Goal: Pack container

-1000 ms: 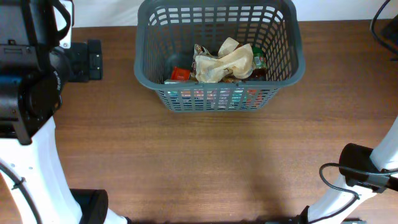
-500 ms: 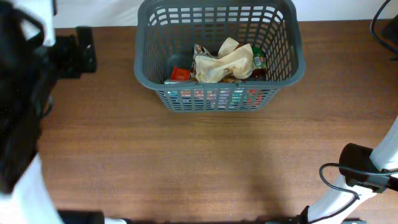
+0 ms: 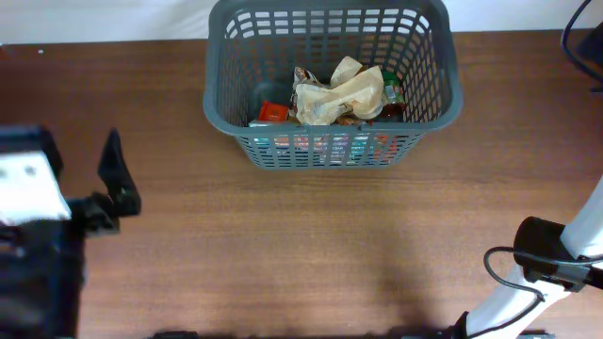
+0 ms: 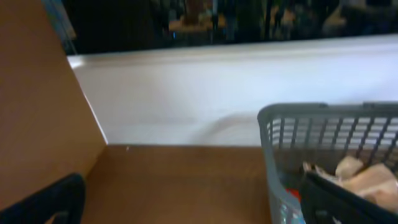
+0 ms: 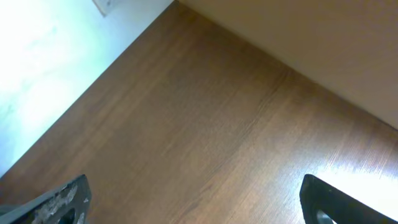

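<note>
Since the container (image 3: 332, 151), at the tabletop's (image 3: 311, 245) far edge, holds groceries (image 3: 339, 94) and nothing loose shows, packing looks done. Left claw (image 4: 189, 199) and right claw (image 5: 193, 196) both gape apart, empty; the next move likely means parking the arms.

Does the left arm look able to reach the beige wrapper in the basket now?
Probably yes. The left gripper is open and empty, only table lies between it and the basket, and the wrapper lies on top of the pile under the open top.
</note>
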